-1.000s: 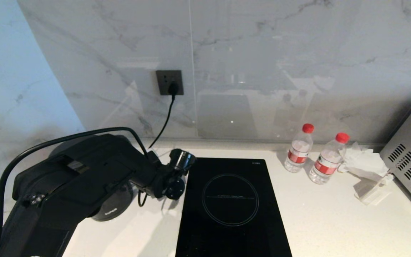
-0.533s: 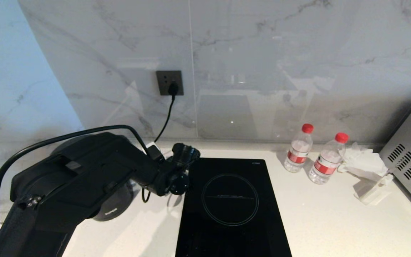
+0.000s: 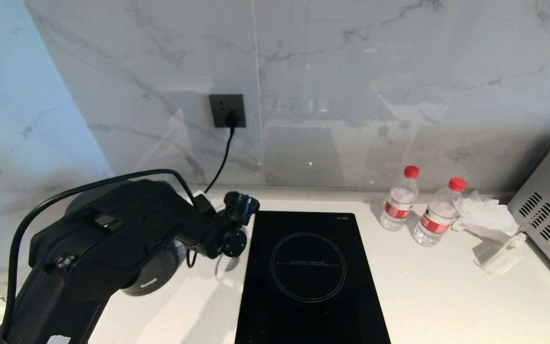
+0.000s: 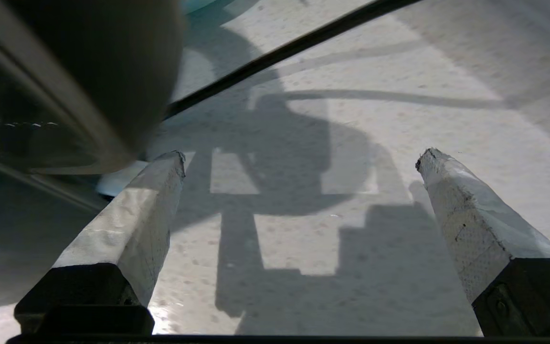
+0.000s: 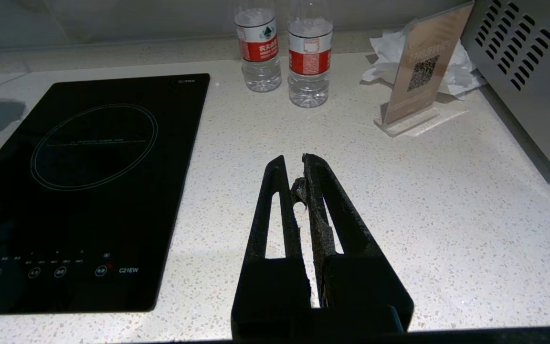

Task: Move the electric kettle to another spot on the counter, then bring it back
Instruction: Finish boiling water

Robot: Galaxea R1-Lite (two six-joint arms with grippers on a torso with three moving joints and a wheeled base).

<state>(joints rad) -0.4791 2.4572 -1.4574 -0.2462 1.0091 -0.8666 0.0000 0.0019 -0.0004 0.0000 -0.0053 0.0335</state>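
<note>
1. One glossy black electric kettle point(image 3: 153, 279), far left on the counter, mostly hidden by the arm.
2. One black glass hob panel point(image 3: 311, 277), centre.
3. Two clear plastic water bottles with red caps point(image 3: 400, 199) point(image 3: 439, 212), far right.
4. One crumpled white tissue point(image 3: 487, 212), right of the bottles.
5. One clear acrylic sign stand point(image 5: 420, 71), near the tissue.
6. One dark wall socket point(image 3: 227, 110), one black cord point(image 3: 221, 160) plugged in.

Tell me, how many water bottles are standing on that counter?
2. One bottle stands by the back wall, right of the hob; the other bottle stands just right of it, beside the crumpled tissue. The arm may hide more.
</note>
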